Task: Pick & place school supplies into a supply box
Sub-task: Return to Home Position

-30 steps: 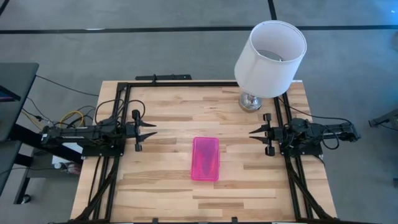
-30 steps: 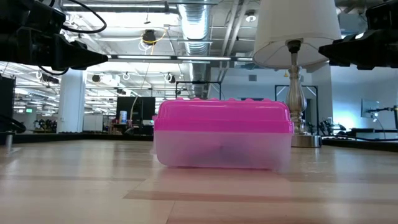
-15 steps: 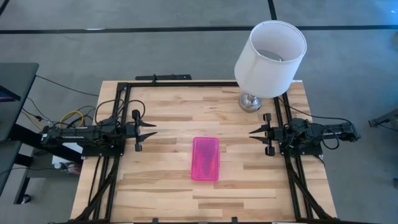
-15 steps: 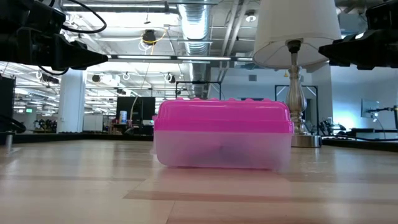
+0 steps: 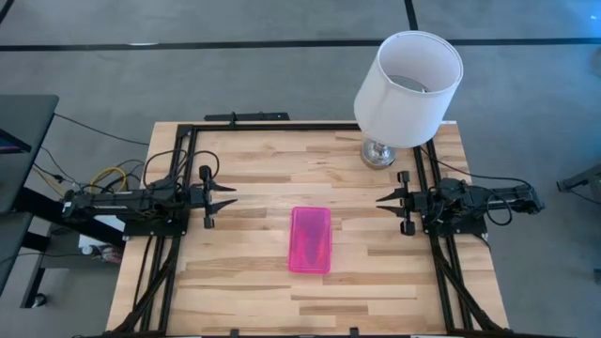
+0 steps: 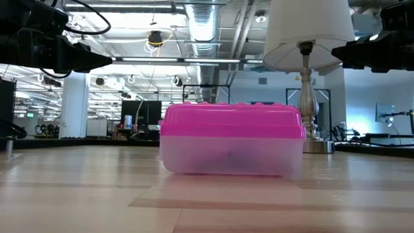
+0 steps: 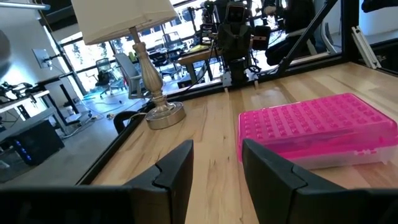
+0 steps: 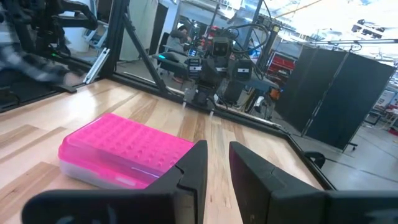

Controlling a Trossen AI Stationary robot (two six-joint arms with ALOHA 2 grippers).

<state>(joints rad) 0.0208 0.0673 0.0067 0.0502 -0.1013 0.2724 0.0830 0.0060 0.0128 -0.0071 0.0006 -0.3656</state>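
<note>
Lid-down and flat at mid-counter (image 5: 263,164): pink-lidded supply box (image 5: 310,239), well apart from both arms. At the left edge, left pincer (image 5: 228,195), fingers parted, empty. Opposite, near the white-shaded lamp (image 5: 408,75), right pincer (image 5: 382,199), fingers narrowly parted, empty.
</note>
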